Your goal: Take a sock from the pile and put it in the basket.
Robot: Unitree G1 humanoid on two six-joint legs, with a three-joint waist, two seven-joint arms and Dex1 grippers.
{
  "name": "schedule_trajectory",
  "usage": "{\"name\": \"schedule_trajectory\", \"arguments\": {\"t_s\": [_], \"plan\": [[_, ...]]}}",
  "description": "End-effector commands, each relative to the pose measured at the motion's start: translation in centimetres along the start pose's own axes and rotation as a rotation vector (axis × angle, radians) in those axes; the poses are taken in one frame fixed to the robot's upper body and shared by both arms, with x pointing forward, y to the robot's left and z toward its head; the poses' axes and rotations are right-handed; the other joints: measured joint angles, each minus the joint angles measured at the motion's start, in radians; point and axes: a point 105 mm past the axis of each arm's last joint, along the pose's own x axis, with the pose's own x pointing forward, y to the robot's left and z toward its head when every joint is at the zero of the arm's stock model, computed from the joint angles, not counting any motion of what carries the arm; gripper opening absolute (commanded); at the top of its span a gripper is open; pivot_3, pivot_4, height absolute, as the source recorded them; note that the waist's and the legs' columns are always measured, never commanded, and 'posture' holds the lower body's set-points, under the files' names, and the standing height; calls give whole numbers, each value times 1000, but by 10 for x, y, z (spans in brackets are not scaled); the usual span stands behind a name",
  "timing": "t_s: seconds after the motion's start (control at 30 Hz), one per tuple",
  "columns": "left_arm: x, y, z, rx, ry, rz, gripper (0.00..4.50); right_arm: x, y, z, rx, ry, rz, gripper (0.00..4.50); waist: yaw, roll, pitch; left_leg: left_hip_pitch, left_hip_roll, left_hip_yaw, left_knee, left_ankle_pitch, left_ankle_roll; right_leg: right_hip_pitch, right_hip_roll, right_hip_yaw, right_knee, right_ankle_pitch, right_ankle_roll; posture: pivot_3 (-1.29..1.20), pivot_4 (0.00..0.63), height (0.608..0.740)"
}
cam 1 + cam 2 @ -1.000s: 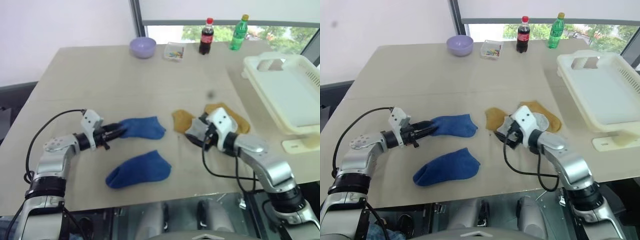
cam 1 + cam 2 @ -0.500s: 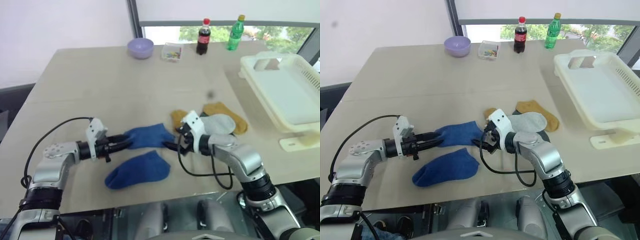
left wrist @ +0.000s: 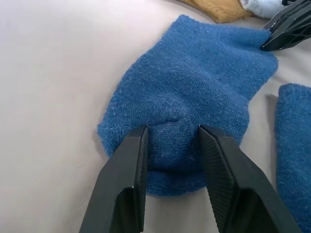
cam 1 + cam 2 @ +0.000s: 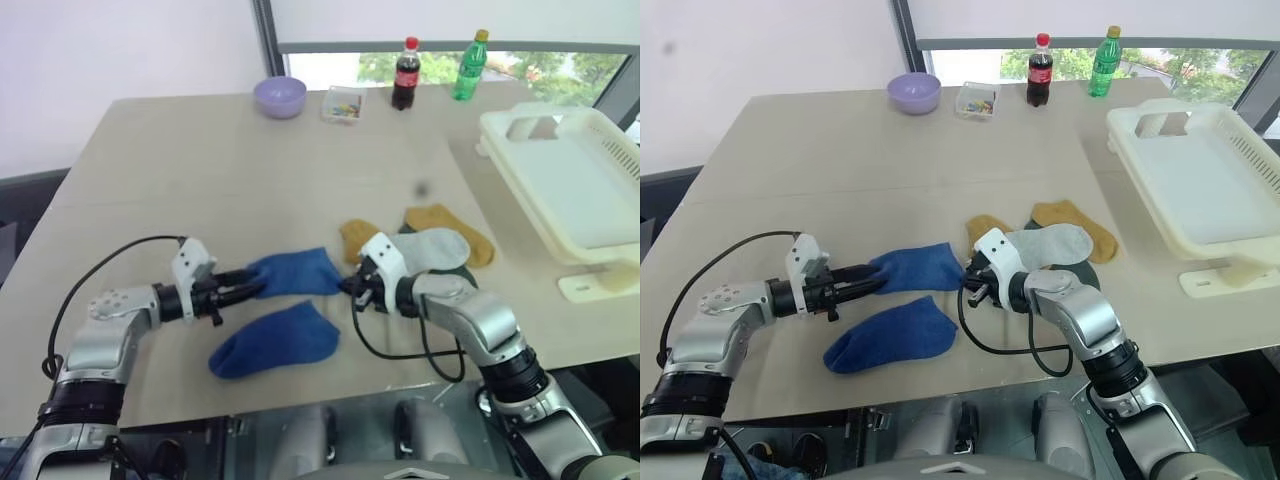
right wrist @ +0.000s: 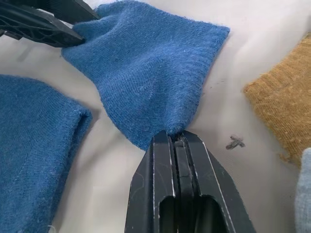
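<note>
A blue sock lies flat on the table between my two grippers. My left gripper is open around a fold at its left end. My right gripper is shut on the sock's right corner. Just right of that corner is the pile: two mustard-yellow socks, a pale grey sock and a dark one beneath. A second blue sock lies nearer the front edge. The cream-white basket stands at the far right, empty.
At the table's back edge stand a lilac bowl, a small clear box, a cola bottle and a green bottle. The basket overhangs the table's right edge.
My right gripper moved left from the mustard and grey socks to the blue sock's right corner and went from open to shut. The left gripper drew back slightly with the sock.
</note>
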Motion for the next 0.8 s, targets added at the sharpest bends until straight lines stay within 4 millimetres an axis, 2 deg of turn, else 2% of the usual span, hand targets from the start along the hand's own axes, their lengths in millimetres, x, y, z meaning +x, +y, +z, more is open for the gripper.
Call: {"name": "schedule_trajectory", "arguments": {"t_s": [0.03,0.13,0.2,0.27,0.37,0.43,0.5,0.7,0.8], "plan": [[-4,-9,-4,-76,-4,-25,1736,-11,7,18,-26,-68,19,73,-1,0,0,0,0,0,0,0,0,0,0,0,0,0,0,0,150,740],[-17,-13,11,-108,-45,-37,1736,-20,11,28,-29,-96,31,73,-1,0,1,-1,0,0,-1,1,-3,-1,0,0,-1,0,0,0,150,740],[-28,-22,17,-132,-60,-65,1736,-26,20,35,-24,-110,70,73,-4,-1,3,-2,1,0,-1,2,-3,-1,0,0,-1,0,0,0,150,740],[-35,-31,16,-143,-52,-83,1736,-30,29,38,-11,-105,111,73,-6,-2,4,-3,2,0,-1,1,-3,-3,1,0,-1,0,0,0,150,740],[-47,-45,8,-140,-38,-73,1736,-33,46,30,19,-62,195,73,-4,-1,5,-3,2,0,-2,1,-3,-4,1,0,-1,-1,-1,0,150,740],[-56,-51,4,-44,-35,-26,1736,-35,55,23,32,-36,234,73,-5,-1,5,-4,2,0,-2,1,-3,-6,0,0,-1,-1,-2,0,150,740],[-65,-59,5,-119,-57,-39,1736,-34,61,22,47,-33,253,73,-2,-2,5,-7,2,1,-2,1,-3,-9,-1,0,-1,-1,-3,0,150,740],[-76,-61,8,-135,-87,25,1736,-28,65,34,89,-94,266,73,2,-1,6,-11,2,-1,-1,0,-2,-13,0,-2,-1,-1,-3,0,150,740],[-71,-39,7,-108,-82,163,1736,-19,52,32,103,-85,200,73,3,-2,6,-11,2,-1,-1,1,-2,-13,1,-2,-1,-1,-3,0,150,740]]}}
